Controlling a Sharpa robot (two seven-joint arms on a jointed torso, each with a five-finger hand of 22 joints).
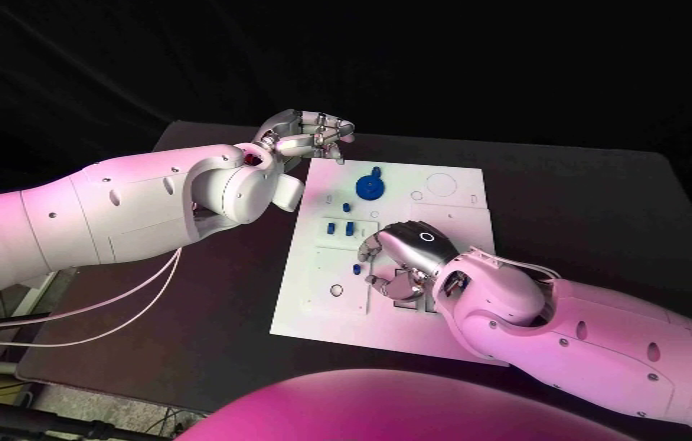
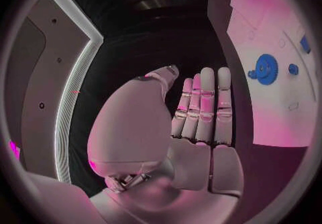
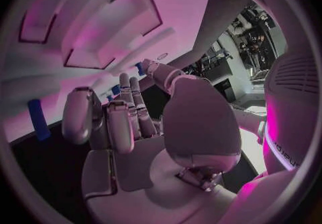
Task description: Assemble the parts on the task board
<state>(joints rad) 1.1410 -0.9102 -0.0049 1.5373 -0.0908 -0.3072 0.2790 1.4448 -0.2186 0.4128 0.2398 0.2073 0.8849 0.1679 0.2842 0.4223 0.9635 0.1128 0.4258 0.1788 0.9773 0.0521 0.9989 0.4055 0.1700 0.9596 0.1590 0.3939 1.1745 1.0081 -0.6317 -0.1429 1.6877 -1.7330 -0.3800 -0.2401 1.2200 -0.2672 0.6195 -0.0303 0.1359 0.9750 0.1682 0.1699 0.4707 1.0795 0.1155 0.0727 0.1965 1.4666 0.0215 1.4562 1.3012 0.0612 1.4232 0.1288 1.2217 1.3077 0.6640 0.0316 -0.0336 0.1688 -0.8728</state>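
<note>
White plate of the task board (image 1: 433,186) lies flat in the middle of the matte black table (image 1: 577,201), and on it we see the small blue parts: a round blue toothed gear (image 1: 371,185) stands near the far edge of the plate, with a small blue knob (image 1: 348,204) just beside it and short blue pegs (image 1: 339,228) a little nearer to us. In the left wrist view the same gear (image 2: 265,68) and a small blue piece (image 2: 293,68) next to it sit on the pale board (image 2: 268,111). Our silver left hand (image 1: 306,136) hovers over the black table just off the far left corner of the board, touching no part; its fingers (image 2: 204,103) lie straight and side by side, holding nothing. Our silver right hand (image 1: 404,256) is well above the middle of the plate, palm down, near the pegs. Its fingers (image 3: 127,111) reach toward the board with a blue peg (image 3: 38,119) beyond them, and they hold nothing
</note>
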